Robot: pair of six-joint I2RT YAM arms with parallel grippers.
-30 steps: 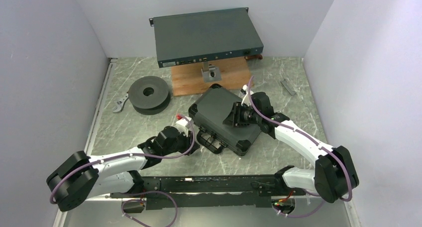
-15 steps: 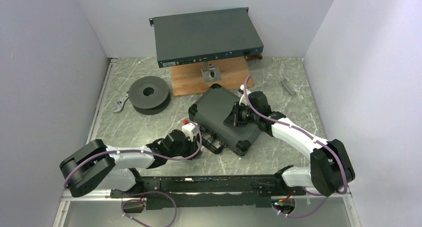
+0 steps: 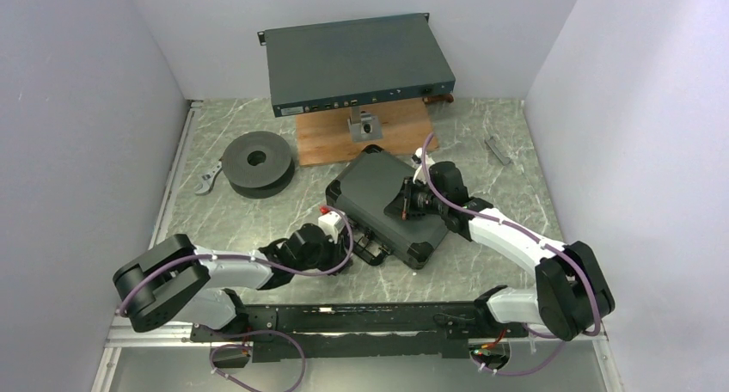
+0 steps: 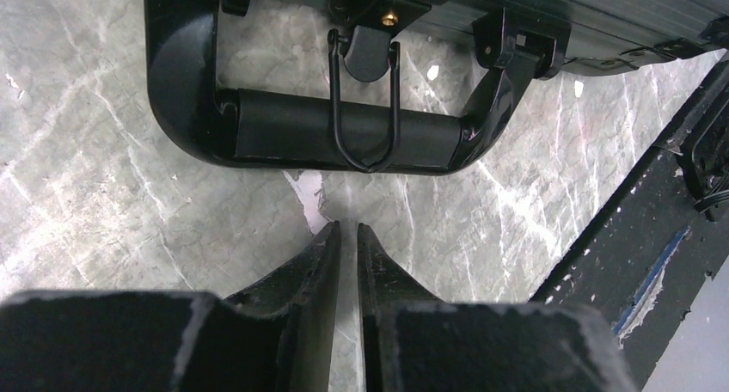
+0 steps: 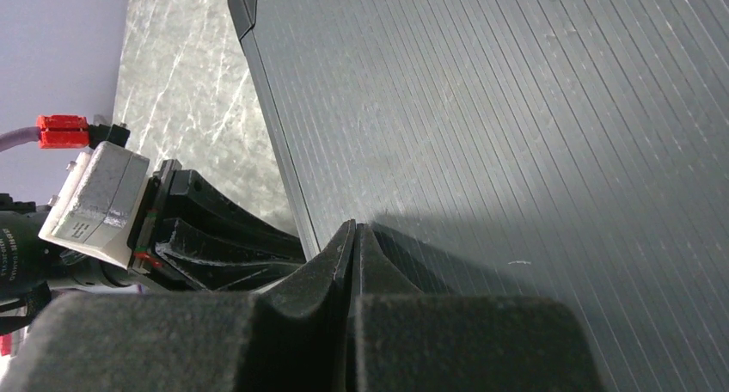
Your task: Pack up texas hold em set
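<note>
Resting the right gripper (image 5: 352, 230), fingers pressed tight together on nothing, against the ribbed lid of the closed black case (image 3: 370, 194) lying mid-table (image 3: 223, 211) just in front of the wooden board (image 3: 327, 143), its handle (image 4: 344, 138) turned toward the near left; hovering the left gripper (image 4: 346, 230) low over the marble just short of that handle, fingers nearly together, a thin slit between, pinching nothing

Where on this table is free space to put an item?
The table is bare between the spool and the left gripper, and in the back-right corner beside the small grey bar. Around the black case, with the right gripper at its lid, it is crowded.
</note>
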